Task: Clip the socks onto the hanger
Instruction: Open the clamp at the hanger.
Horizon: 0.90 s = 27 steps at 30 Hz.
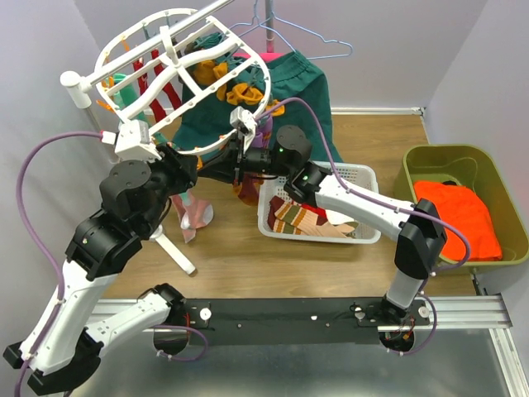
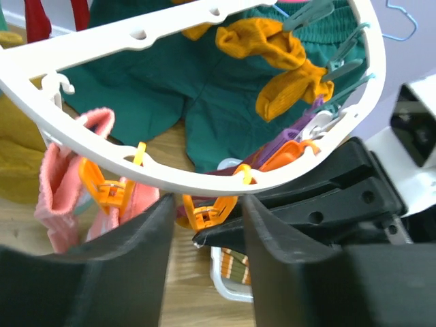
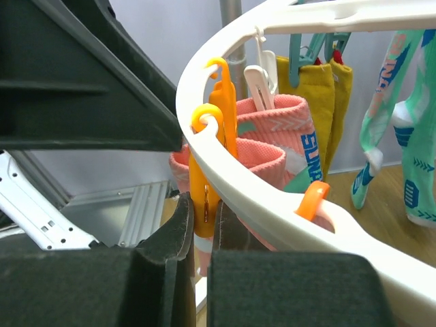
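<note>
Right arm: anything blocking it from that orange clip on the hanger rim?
Nothing visible. The orange clip sits between the right gripper's jaws, hanging from the hanger rim; the pink sock hangs behind it, not in between.

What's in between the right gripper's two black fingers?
An orange clip, dangling from the white hanger rim; the right wrist view shows it.

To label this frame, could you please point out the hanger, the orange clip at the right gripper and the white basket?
hanger (image 2: 163,178): left wrist view, near white rim.
orange clip (image 3: 204,191): right wrist view, its body below the hook.
white basket (image 1: 351,171): top view, far rim.
</note>
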{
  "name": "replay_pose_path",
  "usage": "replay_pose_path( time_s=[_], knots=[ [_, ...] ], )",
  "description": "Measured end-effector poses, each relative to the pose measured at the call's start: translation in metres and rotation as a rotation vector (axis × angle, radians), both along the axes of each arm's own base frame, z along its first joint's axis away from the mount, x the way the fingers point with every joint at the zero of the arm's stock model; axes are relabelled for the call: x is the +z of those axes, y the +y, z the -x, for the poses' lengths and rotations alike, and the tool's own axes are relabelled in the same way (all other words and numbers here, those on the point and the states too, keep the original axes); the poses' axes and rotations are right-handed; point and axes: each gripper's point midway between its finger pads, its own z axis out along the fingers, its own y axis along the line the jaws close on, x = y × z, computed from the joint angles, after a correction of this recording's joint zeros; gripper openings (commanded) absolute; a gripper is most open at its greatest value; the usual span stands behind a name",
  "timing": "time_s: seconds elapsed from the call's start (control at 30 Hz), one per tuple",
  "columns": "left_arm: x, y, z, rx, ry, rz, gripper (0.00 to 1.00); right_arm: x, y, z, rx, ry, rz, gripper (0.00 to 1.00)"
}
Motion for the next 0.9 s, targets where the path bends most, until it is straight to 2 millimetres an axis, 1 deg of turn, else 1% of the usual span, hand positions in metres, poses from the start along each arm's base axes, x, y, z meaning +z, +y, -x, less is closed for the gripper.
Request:
replay_pose_path(
  time_s=[0.03, 0.13, 0.23, 0.33, 0.47, 0.53, 0.6, 0.7, 0.9],
  knots=[
    [0.004, 0.0, 0.001, -0.001, -0.005, 0.008, 0.63, -0.001, 0.0, 0.0, -0.001, -0.002, 0.008, 0.01],
    [0.012, 0.001, 0.004, -0.008, -0.016, 0.021, 0.69, -0.004, 0.002, 0.0, -0.001, -0.008, 0.023, 0.01],
    [0.021, 0.001, 0.007, -0.019, -0.029, 0.035, 0.71, -0.007, 0.006, 0.001, -0.003, -0.018, 0.042, 0.01],
    [0.024, 0.001, 0.008, -0.019, -0.027, 0.033, 0.71, -0.008, 0.008, 0.003, -0.005, -0.025, 0.056, 0.01],
    [0.012, -0.003, 0.003, -0.02, 0.022, -0.003, 0.71, -0.01, 0.009, 0.001, -0.022, -0.034, 0.068, 0.01],
    [0.0, -0.006, -0.002, -0.02, 0.065, -0.033, 0.71, -0.013, 0.01, -0.001, -0.029, -0.032, 0.076, 0.01],
    [-0.008, -0.007, -0.003, -0.018, 0.093, -0.054, 0.71, -0.017, 0.01, -0.002, -0.034, -0.033, 0.086, 0.01],
    [-0.011, -0.007, -0.004, -0.016, 0.122, -0.072, 0.71, -0.021, 0.011, -0.003, -0.038, -0.029, 0.099, 0.01],
    [-0.016, -0.003, 0.002, -0.011, 0.154, -0.089, 0.71, -0.02, 0.012, -0.002, -0.036, -0.034, 0.094, 0.01]
  ],
)
